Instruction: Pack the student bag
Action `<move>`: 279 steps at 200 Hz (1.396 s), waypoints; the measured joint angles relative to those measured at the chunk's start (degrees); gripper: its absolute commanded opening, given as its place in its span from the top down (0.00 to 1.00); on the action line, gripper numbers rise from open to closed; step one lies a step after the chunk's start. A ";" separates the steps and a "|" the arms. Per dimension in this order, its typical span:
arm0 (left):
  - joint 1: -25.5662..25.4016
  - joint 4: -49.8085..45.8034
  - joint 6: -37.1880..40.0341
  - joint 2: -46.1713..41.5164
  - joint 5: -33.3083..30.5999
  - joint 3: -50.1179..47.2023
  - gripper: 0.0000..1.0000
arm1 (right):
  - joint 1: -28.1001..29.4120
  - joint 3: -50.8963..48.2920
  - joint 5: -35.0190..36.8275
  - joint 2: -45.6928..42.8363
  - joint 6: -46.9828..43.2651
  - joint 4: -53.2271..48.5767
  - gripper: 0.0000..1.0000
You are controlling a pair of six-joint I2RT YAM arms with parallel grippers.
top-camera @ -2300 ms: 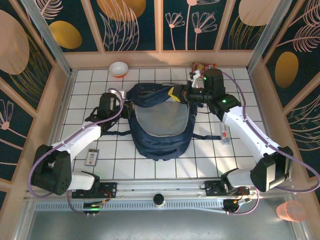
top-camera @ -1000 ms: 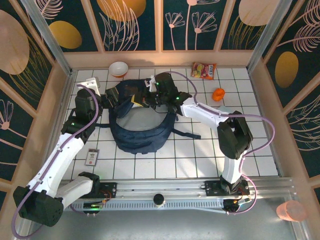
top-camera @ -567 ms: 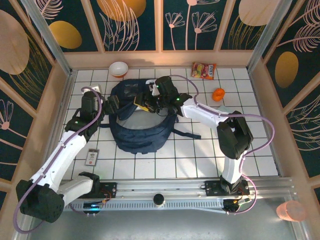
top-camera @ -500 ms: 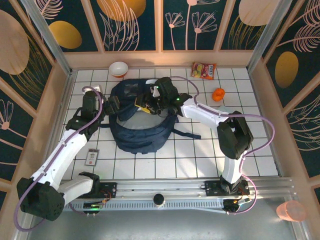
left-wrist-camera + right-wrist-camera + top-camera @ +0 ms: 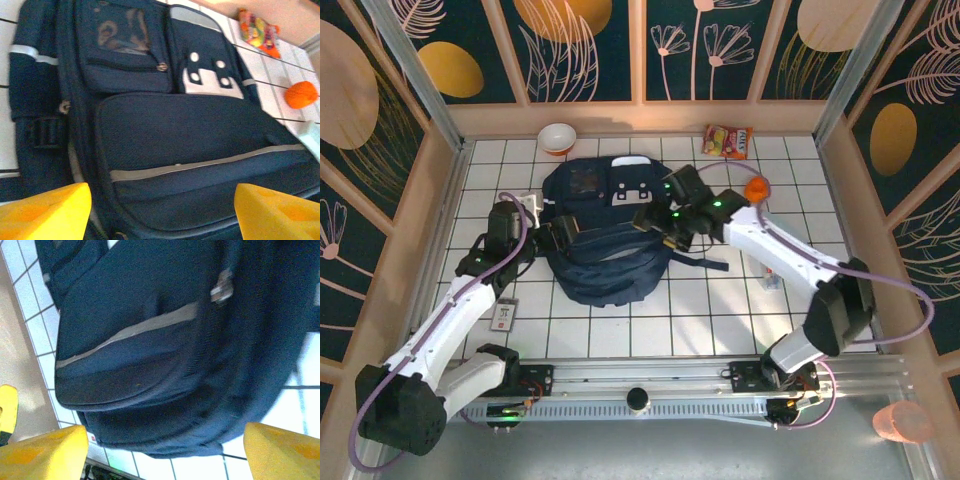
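L jaws apart over bag (image 5: 170, 130).

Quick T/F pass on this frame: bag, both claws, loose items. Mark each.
1. The student bag lies on the tiled table. True.
2. The right claw is shut on a strap. False: it is open, facing the bag's side.
3. The bowl sits inside the bag. False: it stands on the table beyond the bag, by the far wall.
4. The orange item lies on the table, apart from the bag. True.
5. The left claw is open. True.
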 measured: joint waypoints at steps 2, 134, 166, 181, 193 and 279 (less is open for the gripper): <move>0.00 0.13 -0.04 0.00 0.26 0.00 0.26 | -0.57 -0.15 -0.11 -0.52 -0.24 -0.48 0.19; -2.05 10.40 1.60 10.80 8.72 3.50 0.26 | -40.89 -1.88 15.26 5.20 -47.84 -11.17 0.01; -2.05 10.10 3.02 12.33 8.50 5.20 0.26 | -41.57 -2.29 19.89 9.33 -55.78 -5.75 0.01; -2.05 9.62 4.02 13.77 8.26 6.67 0.26 | -41.57 -2.78 20.50 11.76 -59.10 -4.15 0.01; -2.05 9.22 4.70 14.80 8.00 7.54 0.26 | -41.57 -2.75 20.68 14.03 -61.51 -3.63 0.01; -2.05 5.88 6.56 20.59 5.62 12.90 0.26 | -41.99 1.03 24.63 24.90 -68.17 -2.99 0.01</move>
